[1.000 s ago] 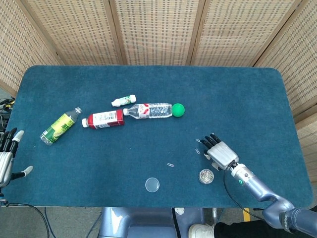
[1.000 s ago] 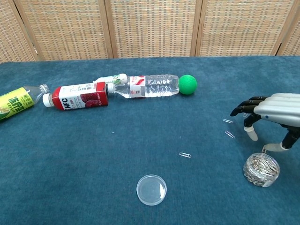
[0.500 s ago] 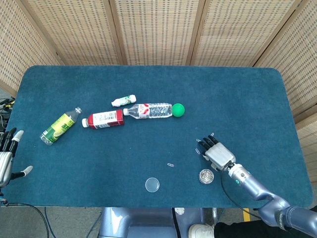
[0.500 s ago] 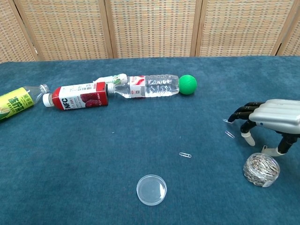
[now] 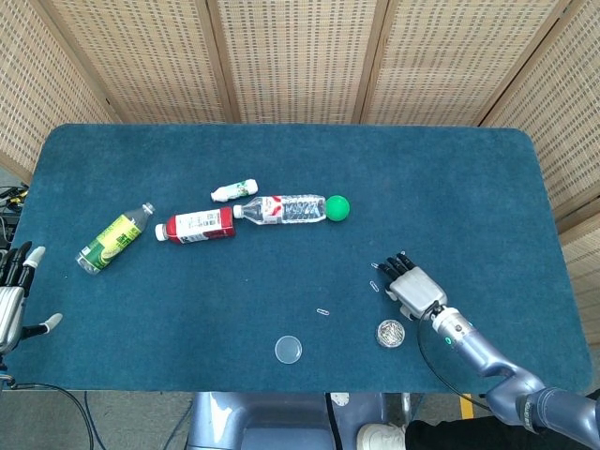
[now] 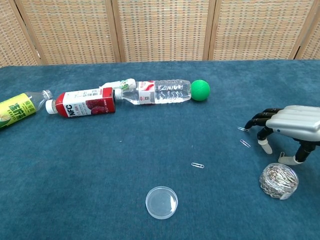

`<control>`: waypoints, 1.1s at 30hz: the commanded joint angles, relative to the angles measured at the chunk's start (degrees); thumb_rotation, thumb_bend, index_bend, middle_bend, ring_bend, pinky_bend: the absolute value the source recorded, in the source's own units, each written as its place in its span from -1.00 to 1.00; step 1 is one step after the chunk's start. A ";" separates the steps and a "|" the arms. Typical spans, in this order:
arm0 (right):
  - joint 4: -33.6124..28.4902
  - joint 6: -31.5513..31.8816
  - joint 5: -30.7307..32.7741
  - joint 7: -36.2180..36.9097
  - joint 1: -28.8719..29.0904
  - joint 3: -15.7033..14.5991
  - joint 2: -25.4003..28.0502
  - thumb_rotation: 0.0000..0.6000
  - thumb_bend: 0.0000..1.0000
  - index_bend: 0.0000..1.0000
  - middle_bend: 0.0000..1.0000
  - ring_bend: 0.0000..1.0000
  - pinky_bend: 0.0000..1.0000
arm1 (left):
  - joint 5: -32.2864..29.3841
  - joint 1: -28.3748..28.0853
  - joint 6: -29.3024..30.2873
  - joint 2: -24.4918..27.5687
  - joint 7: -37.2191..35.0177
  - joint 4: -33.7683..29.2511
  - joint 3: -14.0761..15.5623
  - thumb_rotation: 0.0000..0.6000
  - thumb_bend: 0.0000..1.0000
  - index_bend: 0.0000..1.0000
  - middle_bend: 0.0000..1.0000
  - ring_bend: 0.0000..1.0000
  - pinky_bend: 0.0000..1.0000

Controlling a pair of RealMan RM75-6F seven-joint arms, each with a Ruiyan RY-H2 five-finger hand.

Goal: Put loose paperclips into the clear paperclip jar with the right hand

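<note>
The clear paperclip jar point(image 6: 278, 180) point(image 5: 390, 333) stands open near the front right, full of silver clips. Its clear lid point(image 6: 161, 202) point(image 5: 289, 350) lies flat to the left of it. Loose paperclips lie on the blue cloth: one point(image 6: 197, 165) point(image 5: 323, 311) in the middle, one point(image 6: 245, 143) point(image 5: 375, 286) just left of my right hand, and one point(image 6: 242, 129) at its fingertips. My right hand point(image 6: 290, 128) point(image 5: 411, 287) hovers palm down just behind the jar, fingers spread and bent toward the cloth, holding nothing that I can see. My left hand point(image 5: 13, 291) rests open at the far left edge.
Behind lie a red-labelled bottle point(image 6: 82, 103), a clear water bottle point(image 6: 155, 92), a small white bottle point(image 6: 118, 84), a yellow-green bottle point(image 6: 17, 112) and a green ball point(image 6: 200, 90). Wicker screens stand behind the table.
My right hand dropped lower toward the cloth and shifted slightly left toward the two nearby clips, then settled. The left hand stayed still.
</note>
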 commanded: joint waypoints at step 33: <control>4.10 0.56 -1.88 5.57 -0.59 -1.72 0.74 1.00 -0.42 -0.03 -0.83 -1.00 -1.00 | -0.14 -0.08 -0.23 -0.09 0.05 0.00 0.09 1.00 -1.00 -1.00 -1.00 -1.00 -1.00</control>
